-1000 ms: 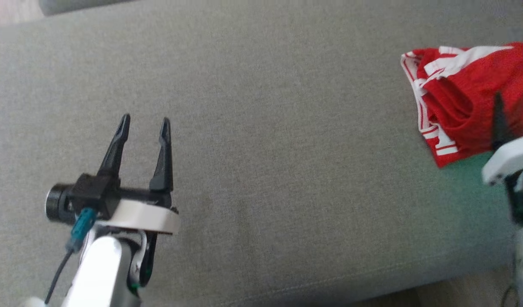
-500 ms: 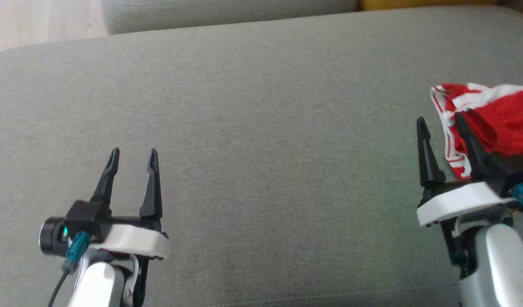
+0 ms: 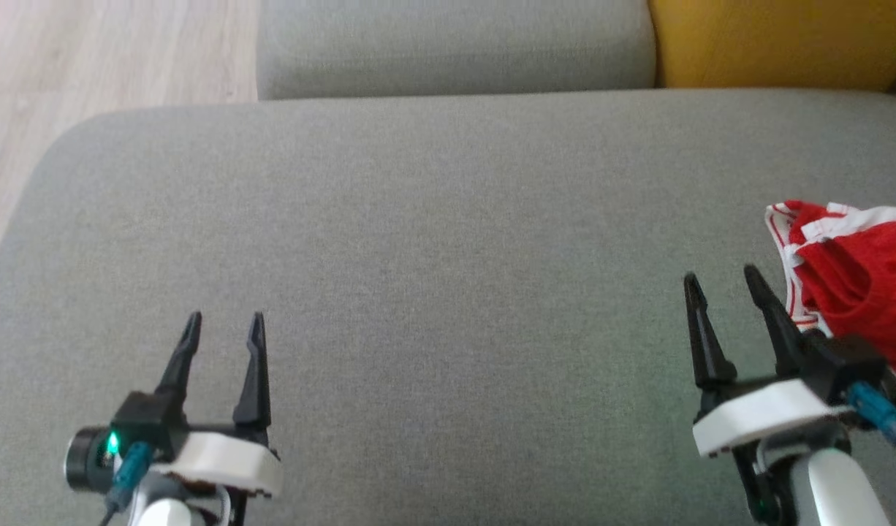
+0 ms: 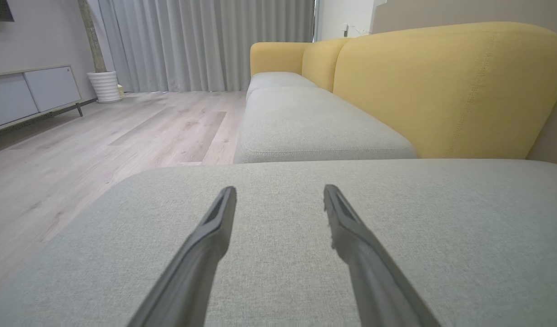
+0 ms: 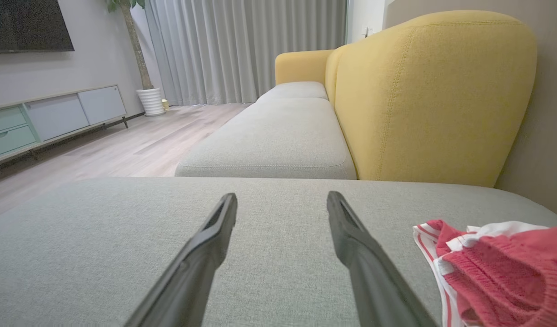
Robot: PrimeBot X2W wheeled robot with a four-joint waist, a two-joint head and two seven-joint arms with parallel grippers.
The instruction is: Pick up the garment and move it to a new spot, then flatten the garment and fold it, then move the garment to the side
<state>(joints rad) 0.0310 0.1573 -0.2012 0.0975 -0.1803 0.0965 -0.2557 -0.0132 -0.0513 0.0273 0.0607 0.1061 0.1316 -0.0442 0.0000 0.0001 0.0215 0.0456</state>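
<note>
Red and white, the garment (image 3: 857,292) lay bunched at the cushion's (image 3: 448,219) right edge beside our right gripper (image 3: 720,277), which, like our left gripper (image 3: 225,318), stood spread and empty, leaving the middle free.

Left hand (image 3: 225,318) sits at the lower left of the head view, its two dark fingers (image 3: 177,361) pointing up the frame. They're spread apart with nothing between them. The white wrist mount (image 3: 225,460) shows just below, with a green light (image 3: 113,442) glowing on the dark block at its left. Over at the lower right, the right hand (image 3: 720,275) matches it, tips leaning slightly left, jaws wide and empty too. Its pale forearm (image 3: 832,489) runs off the bottom edge. In both wrist views the fingers rise from bottom centre, clearly parted.
</note>
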